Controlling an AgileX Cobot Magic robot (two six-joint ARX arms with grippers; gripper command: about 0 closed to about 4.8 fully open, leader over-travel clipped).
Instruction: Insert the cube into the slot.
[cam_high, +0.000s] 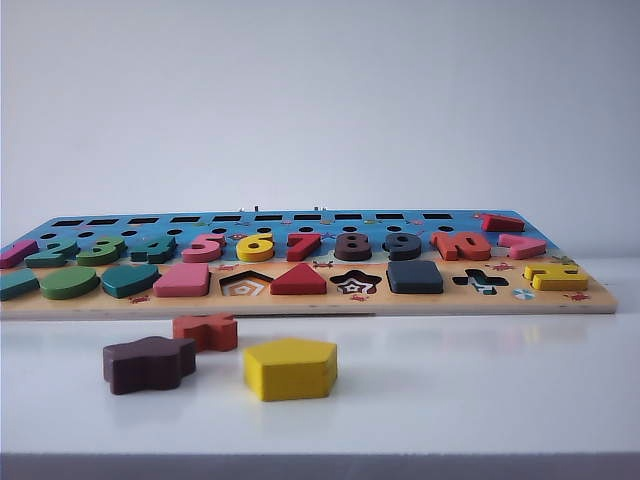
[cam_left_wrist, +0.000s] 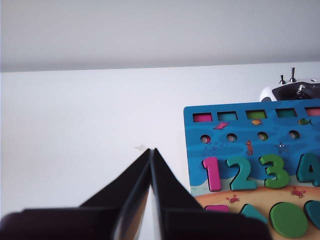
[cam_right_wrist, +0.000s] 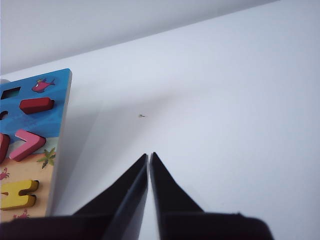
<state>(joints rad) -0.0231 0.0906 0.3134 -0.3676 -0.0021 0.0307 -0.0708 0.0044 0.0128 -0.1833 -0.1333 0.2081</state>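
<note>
White bench (cam_high: 500, 380) carries the board (cam_high: 300, 300); I see the cube (cam_high: 414, 277) already seated in its slot, so insertion looks done. Left tool (cam_left_wrist: 151, 152) and right tool (cam_right_wrist: 149, 156) hover pinched shut, empty, beside the board's ends. Next, I'd only park them.

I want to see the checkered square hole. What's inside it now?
The dark cube sits in that slot on the board, filling it, so its floor is covered and can't be seen. Both grippers, left and right, are shut and empty, off the board's ends.
</note>
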